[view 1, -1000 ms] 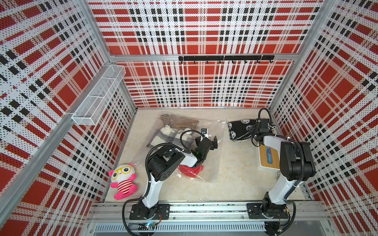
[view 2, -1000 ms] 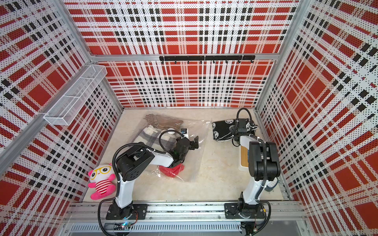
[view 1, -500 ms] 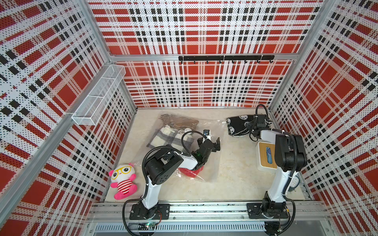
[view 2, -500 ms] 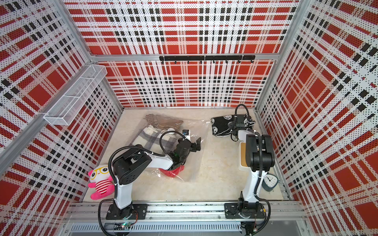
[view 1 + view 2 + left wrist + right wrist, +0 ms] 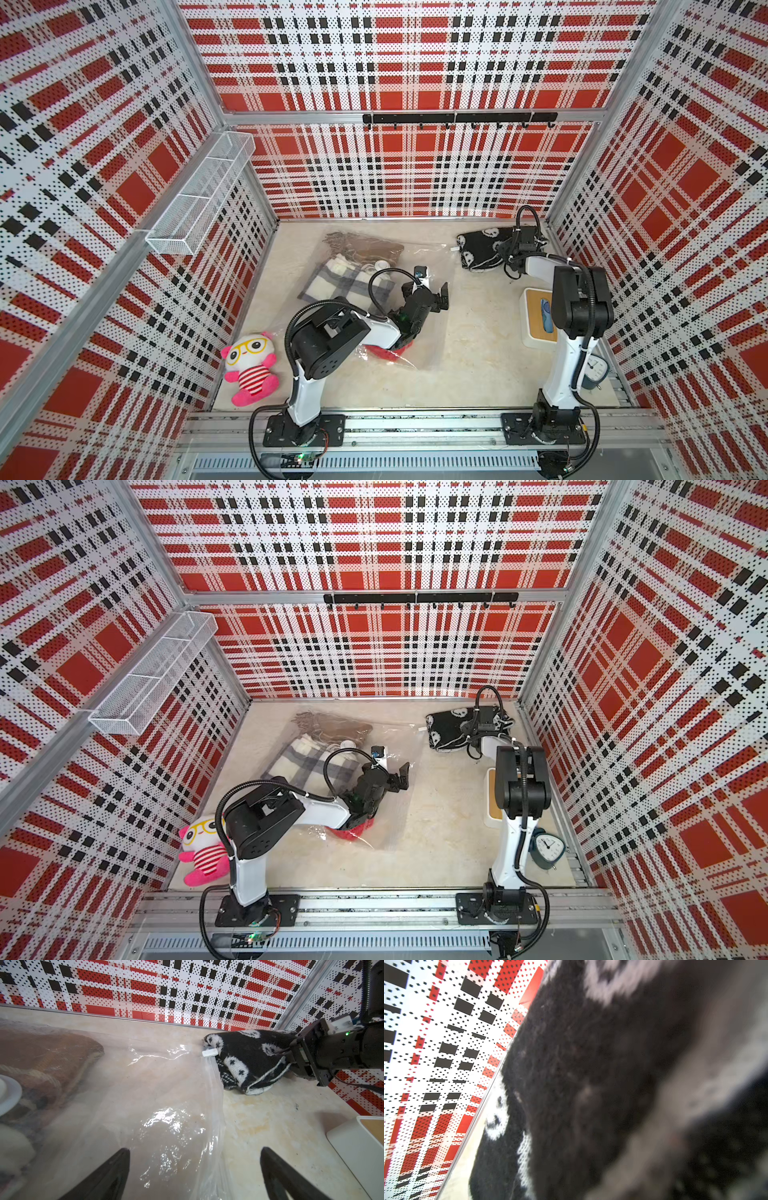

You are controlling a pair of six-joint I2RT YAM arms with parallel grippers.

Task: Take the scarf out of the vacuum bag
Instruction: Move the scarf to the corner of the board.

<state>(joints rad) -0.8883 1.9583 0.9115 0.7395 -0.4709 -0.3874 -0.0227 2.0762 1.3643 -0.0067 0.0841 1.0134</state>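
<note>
Right jaws tight on scarf (image 5: 478, 250)

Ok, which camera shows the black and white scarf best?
Left wrist view: the scarf is nearly whole and sharp. Both top views show it small, partly behind the right arm. The right wrist view gives only a blurred close-up.

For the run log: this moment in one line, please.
left gripper open at vacuum bag edge | right gripper shut on black-and-white scarf | scarf outside bag
</note>
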